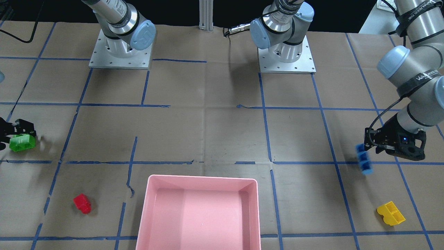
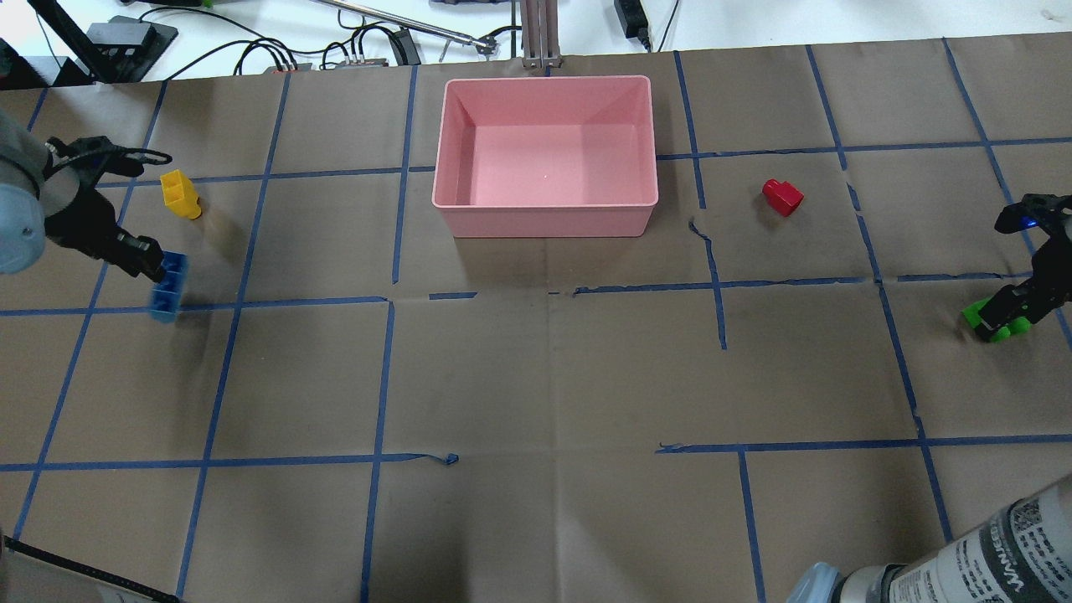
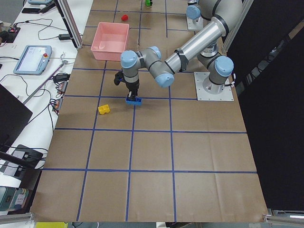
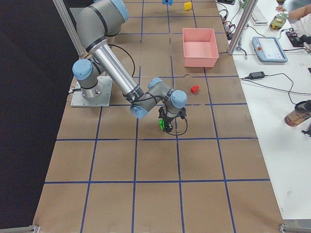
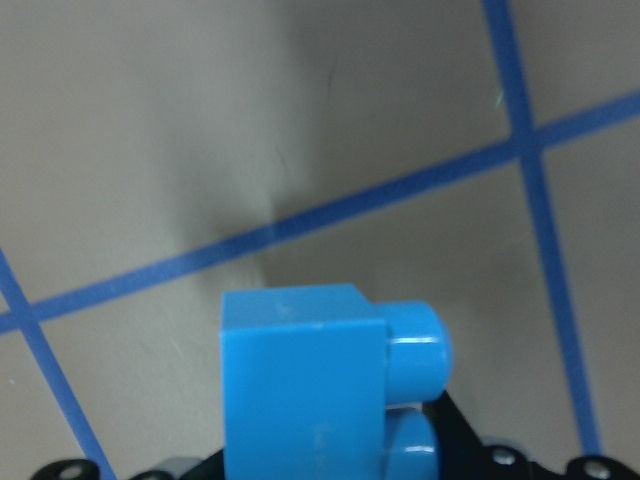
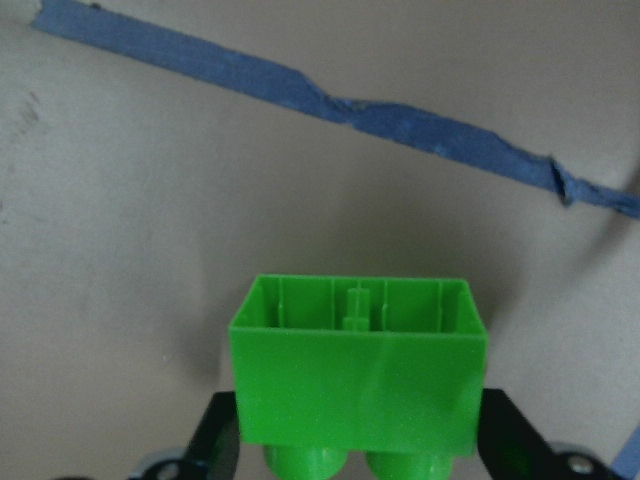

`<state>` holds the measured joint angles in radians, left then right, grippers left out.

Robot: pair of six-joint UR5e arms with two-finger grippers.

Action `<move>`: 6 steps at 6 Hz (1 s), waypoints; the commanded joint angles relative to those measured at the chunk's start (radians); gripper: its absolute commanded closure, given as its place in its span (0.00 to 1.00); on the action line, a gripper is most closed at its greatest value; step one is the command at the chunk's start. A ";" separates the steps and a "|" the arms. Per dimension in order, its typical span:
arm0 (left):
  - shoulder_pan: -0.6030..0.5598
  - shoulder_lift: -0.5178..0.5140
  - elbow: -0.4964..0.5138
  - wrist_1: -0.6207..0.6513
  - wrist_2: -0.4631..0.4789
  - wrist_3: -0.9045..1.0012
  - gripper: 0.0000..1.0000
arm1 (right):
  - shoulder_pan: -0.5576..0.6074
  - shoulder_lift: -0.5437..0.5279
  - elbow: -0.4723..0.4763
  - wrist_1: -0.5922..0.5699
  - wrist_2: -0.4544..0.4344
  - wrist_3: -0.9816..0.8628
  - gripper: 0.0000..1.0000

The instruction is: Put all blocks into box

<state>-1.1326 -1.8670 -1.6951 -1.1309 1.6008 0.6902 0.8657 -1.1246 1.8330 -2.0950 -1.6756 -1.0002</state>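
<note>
Overhead, front, ends share box (image 2: pixel 544 222) (wrists close)

Black strap (image 1: pixel 421 79) on my left arm (image 1: pixel 412 62): "WANNEED", rest illegible. Blue joint cap (image 1: pixel 143 34) on my right arm (image 1: pixel 118 15): UR logo.

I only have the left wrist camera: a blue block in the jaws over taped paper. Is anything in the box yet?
Observer: No, the pink box is empty.
Operator: Anything lying near my gripper?
Observer: The yellow block lies on the table just past the blue block, toward the far edge, apart from it and from the left gripper.
Operator: What's the other arm doing?
Observer: The right gripper is open around the green block at the opposite end of the table.
</note>
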 commanded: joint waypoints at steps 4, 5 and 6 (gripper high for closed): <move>-0.349 -0.115 0.328 -0.102 -0.004 -0.474 0.01 | 0.039 -0.133 -0.073 0.097 0.013 0.046 0.72; -0.349 -0.113 0.322 -0.107 -0.004 -0.474 0.00 | 0.042 -0.126 -0.092 0.124 0.013 0.049 0.72; -0.354 -0.110 0.319 -0.130 -0.004 -0.474 0.00 | 0.042 -0.121 -0.084 0.124 0.013 0.049 0.72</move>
<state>-1.4825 -1.9790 -1.3736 -1.2426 1.5965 0.2174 0.9057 -1.2477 1.7506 -1.9825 -1.6631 -0.9540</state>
